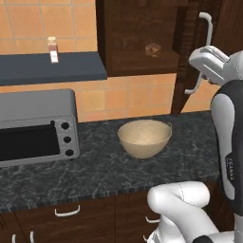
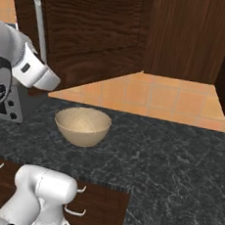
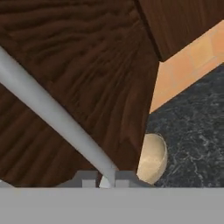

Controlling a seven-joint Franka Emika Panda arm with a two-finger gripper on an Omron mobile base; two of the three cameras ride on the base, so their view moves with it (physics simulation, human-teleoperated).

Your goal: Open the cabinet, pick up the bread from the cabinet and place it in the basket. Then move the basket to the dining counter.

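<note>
**Q:** Where do things stand, biggest first?

**Me:** The cabinet [image 1: 142, 38] fills the upper middle of the left base view. Its door [image 1: 190, 57] is swung out edge-on toward me, so the inside shows. Below it runs the dark surface [image 1: 104, 166], with the toaster oven [image 1: 35, 126] at the left edge. The basket [image 1: 144, 137] sits on that surface in mid-frame, apart from the oven and clear of the door.

**Q:** And your pincer?

**Me:** My pincer [image 3: 106, 180] is closed down narrow on the door's handle [image 3: 57, 122]. In the hand view the silver bar runs diagonally from upper left straight into my tips at the bottom.

**Q:** The bread?

**Me:** The bread [image 1: 152, 49] is a small brown lump on the cabinet floor, upper middle of the left base view, above the basket and a little right of it.

**Q:** How will it handle?

**Me:** I judge it light and somewhat soft, so a hard squeeze could dent it. I'd take it across its middle, from the front, with modest pressure. The basket looks stiff and light, so I'd grip it by the rim.
</note>
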